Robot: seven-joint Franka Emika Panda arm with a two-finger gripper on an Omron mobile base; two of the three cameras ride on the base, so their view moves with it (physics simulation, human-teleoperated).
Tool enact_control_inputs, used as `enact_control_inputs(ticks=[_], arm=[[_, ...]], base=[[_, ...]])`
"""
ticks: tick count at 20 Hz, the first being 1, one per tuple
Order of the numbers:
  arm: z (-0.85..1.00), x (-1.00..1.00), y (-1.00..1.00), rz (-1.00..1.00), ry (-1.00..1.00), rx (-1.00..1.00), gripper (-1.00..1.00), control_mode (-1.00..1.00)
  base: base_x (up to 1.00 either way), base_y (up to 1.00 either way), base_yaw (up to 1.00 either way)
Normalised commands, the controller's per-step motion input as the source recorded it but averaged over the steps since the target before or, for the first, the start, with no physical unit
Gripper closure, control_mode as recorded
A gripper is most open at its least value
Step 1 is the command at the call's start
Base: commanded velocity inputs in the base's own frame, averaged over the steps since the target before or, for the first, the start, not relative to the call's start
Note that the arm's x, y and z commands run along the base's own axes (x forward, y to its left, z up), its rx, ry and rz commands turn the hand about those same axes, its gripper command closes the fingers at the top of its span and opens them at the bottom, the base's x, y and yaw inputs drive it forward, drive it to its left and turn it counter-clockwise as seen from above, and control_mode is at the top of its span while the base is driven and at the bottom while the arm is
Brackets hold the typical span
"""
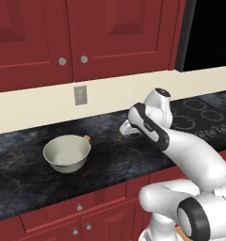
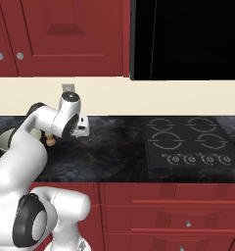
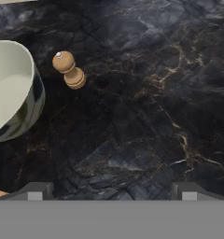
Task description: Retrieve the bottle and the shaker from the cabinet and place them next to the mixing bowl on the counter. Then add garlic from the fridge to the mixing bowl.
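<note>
1. While the gripper (image 3: 112,189) hangs over bare counter (image 3: 146,102) with its jaws spread wide and nothing between them, dark stone lies open all around the fingertips (image 3: 35,190) in the hand view.
2. Standing upright on the counter, the shaker (image 3: 69,70) is just beside the mixing bowl (image 3: 13,91), apart from its rim, and well apart from the gripper.
3. From the left base view, the mixing bowl (image 1: 67,152) sits mid-counter, back from the front edge, with clear worktop on both sides; a sliver of the shaker (image 1: 86,139) peeks from behind its rim.
4. Along the right base view, the cooktop (image 2: 190,139) with its four burner rings takes up the counter's right stretch, and open stone lies between it and the arm; the bowl (image 2: 7,139) is mostly hidden behind the arm there.
5. Closed red cabinets (image 1: 63,33) hang above, over a wall outlet (image 1: 80,95).
6. No readable writing or brand shows anywhere; the cooktop's knob marks are too small to tell.
</note>
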Motion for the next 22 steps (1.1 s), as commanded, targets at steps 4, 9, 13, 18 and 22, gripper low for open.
enact_control_inputs(ticks=[4,9,13,18,22], arm=[[0.67,-0.51,0.01,0.00,-0.12,-0.04,-1.00,-1.00],[0.56,-0.72,0.00,0.00,-0.25,0.00,-1.00,-1.00],[0.19,-0.49,0.00,-0.01,-0.35,-0.10,-1.00,-1.00],[0.43,-0.34,0.15,-0.13,-0.15,-0.17,-1.00,-1.00],[0.80,-0.50,0.08,-0.08,-0.02,-0.08,-1.00,-1.00]], base=[[0.00,0.00,0.00],[0.00,0.00,0.00],[0.00,0.00,0.00],[0.00,0.00,0.00],[0.00,0.00,0.00]])
